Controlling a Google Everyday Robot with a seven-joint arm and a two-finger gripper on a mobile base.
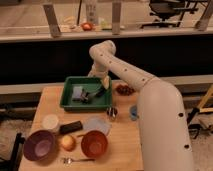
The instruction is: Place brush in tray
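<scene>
The dark green tray [67, 96] stands at the back of the wooden table. The brush [96, 94], slim and dark, lies inside the tray's right half, next to a grey-blue sponge [77, 92]. My gripper [103, 82] hangs at the end of the white arm just above the tray's right side, close over the brush's far end. It is open and holds nothing.
In front of the tray lie a black block [71, 127], a white cup [50, 121], a purple bowl [40, 145], an orange bowl [94, 143], a yellow fruit [67, 143] and a fork [77, 160]. A metal cup [112, 112] and red fruit [125, 90] sit right of the tray.
</scene>
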